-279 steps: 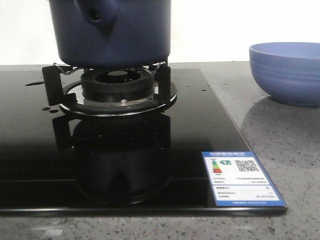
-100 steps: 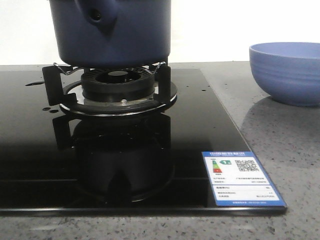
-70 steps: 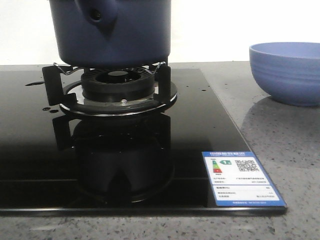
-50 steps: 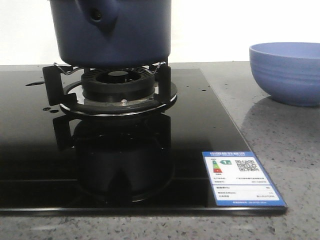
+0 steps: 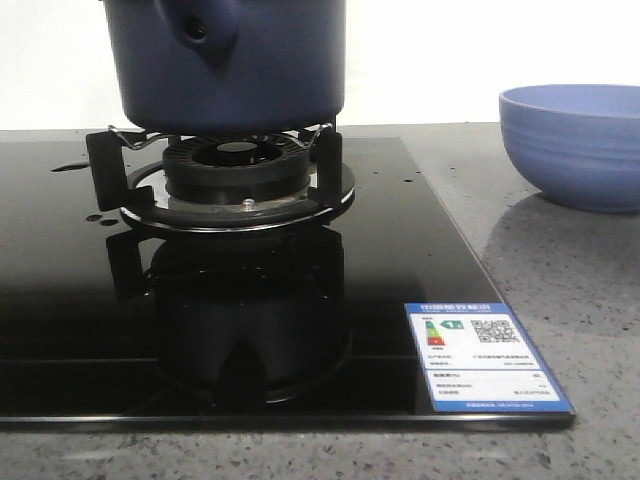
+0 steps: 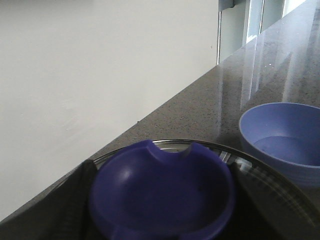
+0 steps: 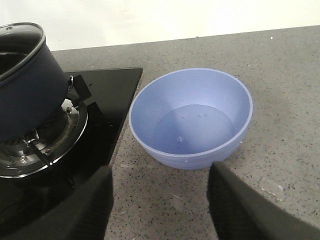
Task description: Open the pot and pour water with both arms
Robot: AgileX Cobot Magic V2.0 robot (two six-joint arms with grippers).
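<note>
The dark navy pot (image 5: 230, 70) sits on the burner's metal supports (image 5: 235, 175), its stubby holed handle toward the camera and its top cut off by the frame. In the left wrist view my left gripper (image 6: 162, 200) straddles the blue knob (image 6: 162, 192) of the glass lid (image 6: 280, 175). A dark finger (image 6: 70, 205) presses on each side of the knob. My right gripper (image 7: 160, 200) hangs open over the stone counter, just short of the light blue bowl (image 7: 190, 120), with the pot (image 7: 27, 95) off to one side.
The black glass hob (image 5: 400, 250) carries an energy label (image 5: 485, 355) at its front right corner. The ribbed bowl (image 5: 575, 145) stands on the speckled counter to the right of the hob. A white wall runs behind.
The pot has shifted a few pixels to the right on the burner in the last half second. Bowl and hob are unchanged.
</note>
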